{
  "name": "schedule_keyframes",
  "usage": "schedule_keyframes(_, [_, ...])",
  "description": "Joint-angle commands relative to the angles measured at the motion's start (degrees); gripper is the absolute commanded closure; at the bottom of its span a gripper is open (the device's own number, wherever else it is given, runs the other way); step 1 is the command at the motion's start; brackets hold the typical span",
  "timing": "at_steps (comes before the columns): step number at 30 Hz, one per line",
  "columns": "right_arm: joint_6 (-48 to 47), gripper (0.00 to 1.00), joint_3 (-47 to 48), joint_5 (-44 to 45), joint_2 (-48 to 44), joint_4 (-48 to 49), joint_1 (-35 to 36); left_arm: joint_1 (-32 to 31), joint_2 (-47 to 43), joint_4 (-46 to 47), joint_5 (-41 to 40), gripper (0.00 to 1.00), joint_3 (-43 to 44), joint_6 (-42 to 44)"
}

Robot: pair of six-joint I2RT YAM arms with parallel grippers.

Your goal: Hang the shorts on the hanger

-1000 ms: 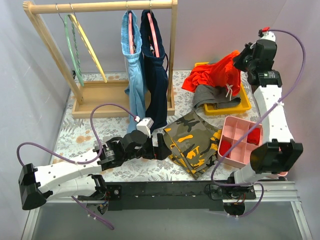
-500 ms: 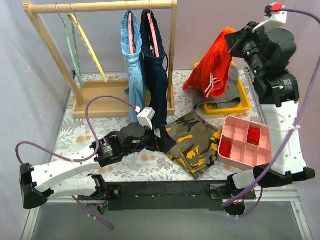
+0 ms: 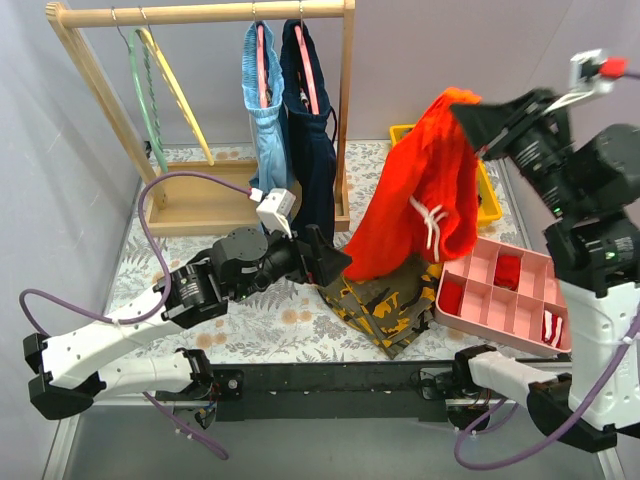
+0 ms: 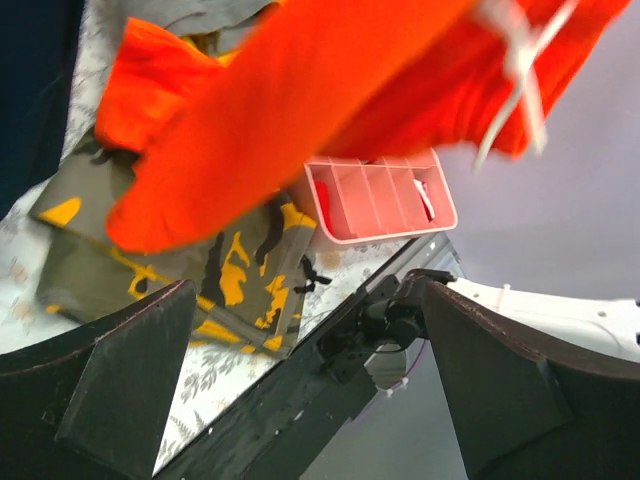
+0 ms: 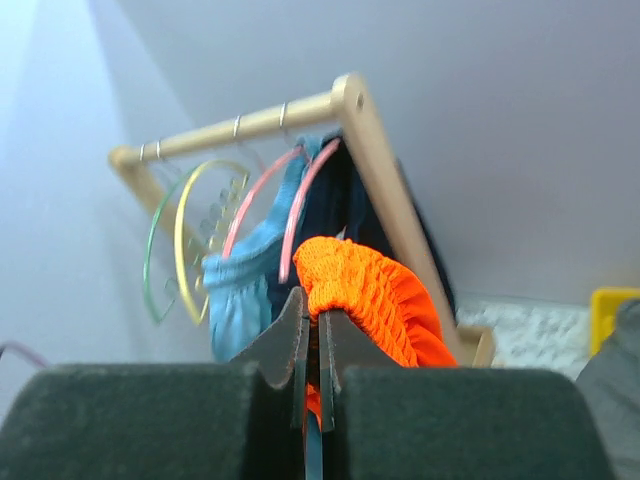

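My right gripper [image 3: 468, 112] is shut on the elastic waistband of the orange-red shorts [image 3: 415, 195] and holds them high above the table; they hang down with the white drawstring [image 3: 432, 218] loose. The waistband shows pinched in the right wrist view [image 5: 370, 295]. The pale-yellow hanger [image 3: 178, 95] hangs on the wooden rack's rail at the far left, also in the right wrist view [image 5: 185, 245]. My left gripper [image 3: 335, 265] is open and empty, just left of the shorts' lower hem, which shows in the left wrist view [image 4: 300, 110].
A mint-green hanger [image 3: 143, 100] hangs beside the yellow one. Light-blue [image 3: 265, 130] and navy [image 3: 310, 140] shorts hang on pink hangers. Camouflage shorts [image 3: 385, 295] lie on the table. A pink divided tray [image 3: 500, 295] and a yellow bin [image 3: 400, 133] sit at right.
My right arm has lifted the orange-red shorts out of the yellow bin and carried them up and toward the middle. My left gripper has risen and moved right toward their hem.
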Motion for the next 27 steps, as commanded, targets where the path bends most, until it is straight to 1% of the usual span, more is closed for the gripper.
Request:
schedule_keyframes(1, [5.54, 0.99, -22.36, -4.88, -4.30, 5.07, 7.02, -0.11, -3.63, -7.92, -5.51, 0.04, 0.31, -4.42])
schedule_keyframes(2, [5.89, 0.99, -26.36, -3.56, -6.76, 6.38, 9.33, -0.11, -4.17, -9.93, -6.22, 0.05, -1.17, -5.75])
schedule_keyframes(3, [6.24, 0.99, -30.05, -0.41, -7.56, 7.00, 12.05, -0.11, -4.96, -11.08, -6.93, 0.05, -1.97, -6.89])
schedule_keyframes(4, [6.94, 0.99, -34.18, 1.97, -7.92, 7.18, 18.34, -0.02, -5.57, -12.05, -7.80, 0.05, -2.76, -7.95])
schedule_keyframes(5, [7.21, 0.99, -40.40, 4.95, -8.10, 7.36, 21.79, -0.02, -6.80, -13.45, -7.81, 0.05, -4.94, -9.78])
schedule_keyframes(6, [7.56, 0.99, -43.77, 11.07, -7.84, 7.62, 25.40, -0.02, -7.51, -13.99, -7.90, 0.05, -6.10, -10.41])
schedule_keyframes(7, [8.78, 0.99, -46.24, 12.52, -7.14, 7.80, 31.52, -0.02, -7.95, -14.61, -7.72, 0.05, -7.41, -11.11])
schedule_keyframes(8, [9.67, 0.99, -50.44, 13.23, -5.22, 8.06, 33.85, -0.02, -8.82, -15.66, -7.03, 0.05, -8.56, -12.16])
schedule_keyframes(10, [10.64, 0.97, -53.20, 14.20, -3.01, 8.42, 38.41, -0.02, -8.92, -17.15, -6.41, 0.03, -11.90, -13.58])
schedule_keyframes(11, [11.16, 0.75, -54.34, 14.47, -1.52, 7.89, 39.14, -0.02, -8.74, -18.38, -5.88, 0.03, -12.95, -14.10])
schedule_keyframes(12, [10.99, 0.64, -56.00, 15.52, -1.33, 7.63, 39.49, -0.02, -8.22, -18.65, -5.62, 0.03, -15.23, -15.33])
schedule_keyframes(13, [10.91, 0.57, -56.89, 16.05, -1.42, 7.19, 39.49, -0.02, -8.04, -18.65, -5.44, 0.03, -16.29, -15.69])
schedule_keyframes(14, [10.21, 0.44, -57.59, 17.01, -2.46, 7.18, 39.49, -0.02, -7.78, -17.44, -5.00, 0.03, -17.44, -15.78])
schedule_keyframes(17, [8.10, 0.28, -57.08, 19.83, -3.61, 4.38, 39.49, -0.02, -6.11, -14.10, -3.95, 0.06, -19.64, -15.87])
schedule_keyframes(18, [6.61, 0.27, -56.29, 20.27, -3.70, 3.07, 39.49, -0.02, -5.76, -13.30, -3.77, 0.07, -19.91, -15.69])
schedule_keyframes(20, [5.46, 0.24, -55.49, 20.27, -5.01, 1.13, 39.58, -0.02, -4.09, -11.46, -3.33, 0.13, -20.17, -15.69])
schedule_keyframes(23, [4.14, 0.24, -55.93, 21.06, -6.68, -2.11, 39.49, -0.11, -2.33, -8.21, -1.40, 0.20, -21.05, -16.48])
schedule_keyframes(27, [3.79, 0.25, -56.63, 28.42, -9.24, -7.31, 39.49, -0.11, -0.75, -3.54, 0.19, 0.25, -21.40, -17.80])
